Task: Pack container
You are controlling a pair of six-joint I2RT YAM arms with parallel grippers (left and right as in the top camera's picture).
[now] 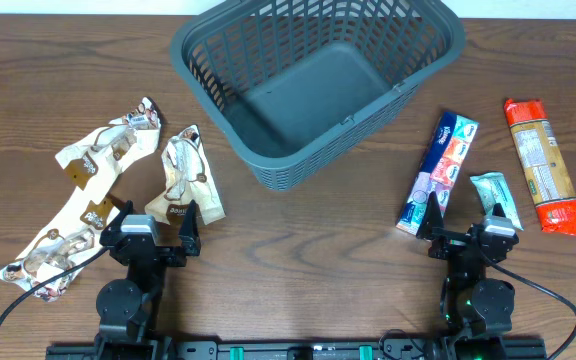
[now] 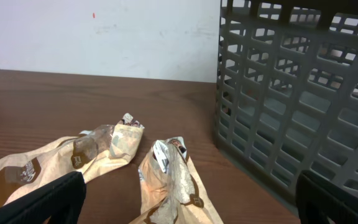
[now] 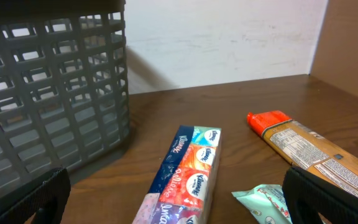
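The container (image 1: 308, 165), a dark grey slotted basket with nothing in it, sits at the back centre of the table. It fills the right of the left wrist view (image 2: 297, 93) and the left of the right wrist view (image 3: 48, 99). My left gripper (image 1: 154, 215) stands open near the front edge, with a crumpled beige snack packet (image 2: 166, 180) lying on the table between its fingers, untouched. My right gripper (image 1: 465, 222) is open too. A colourful tissue pack (image 3: 188, 177) lies ahead of it by the left finger, and a mint-green packet (image 3: 263, 202) lies by the right finger.
More beige packets (image 1: 108, 150) and a long strip of them (image 1: 58, 245) lie at the left. A long orange packet (image 1: 545, 165) lies at the far right. Bare wooden table (image 1: 298, 240) stretches between the two arms.
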